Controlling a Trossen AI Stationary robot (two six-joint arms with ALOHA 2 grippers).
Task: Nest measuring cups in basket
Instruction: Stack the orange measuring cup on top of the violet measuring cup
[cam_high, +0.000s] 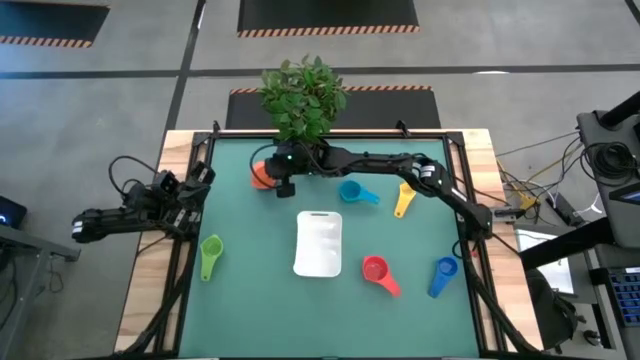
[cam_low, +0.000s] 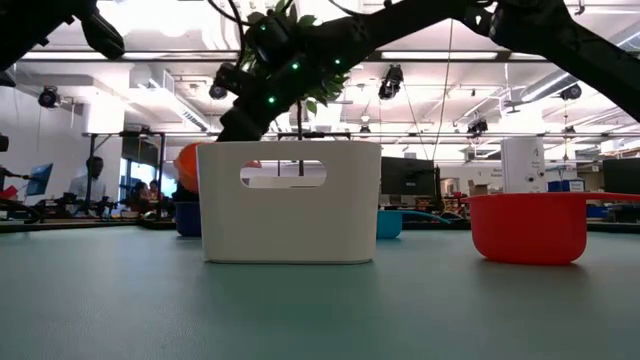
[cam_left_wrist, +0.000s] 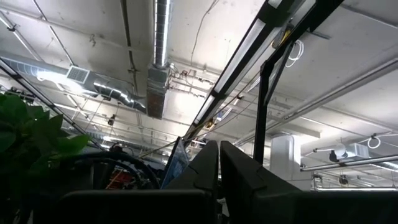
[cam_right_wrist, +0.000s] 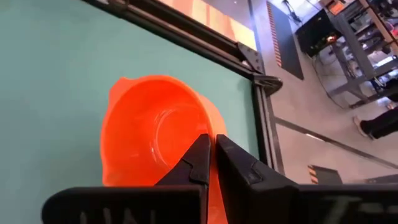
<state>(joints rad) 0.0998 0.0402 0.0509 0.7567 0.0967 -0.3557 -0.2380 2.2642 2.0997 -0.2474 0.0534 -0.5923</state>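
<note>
The orange cup (cam_high: 261, 176) is at the table's far left, by the potted plant, and my right gripper (cam_high: 284, 181) is shut on it. The white basket (cam_high: 320, 243) stands mid-table with nothing in it that I can see. On the mat lie the teal cup (cam_high: 355, 192), yellow cup (cam_high: 403, 199), red cup (cam_high: 378, 272), blue cup (cam_high: 442, 276) and green cup (cam_high: 210, 256). No purple cup shows. My left gripper (cam_left_wrist: 219, 163) is shut and parked at the table's left edge, pointing up at the ceiling. My right gripper (cam_right_wrist: 211, 142) pinches the orange cup's wall at the rim (cam_right_wrist: 216, 127), one finger (cam_right_wrist: 198, 160) inside the bowl and the other outside. It reaches in from the table's right, slanting down. In the low view the orange cup (cam_low: 187, 165) hangs above the table, tilted.
A potted plant (cam_high: 303, 95) stands at the far edge, right behind the right arm's wrist. A raised dark frame (cam_high: 200, 170) borders the mat. A small dark blue thing (cam_low: 187, 218) sits on the table below the lifted cup. Open mat lies to the left and near side of the basket.
</note>
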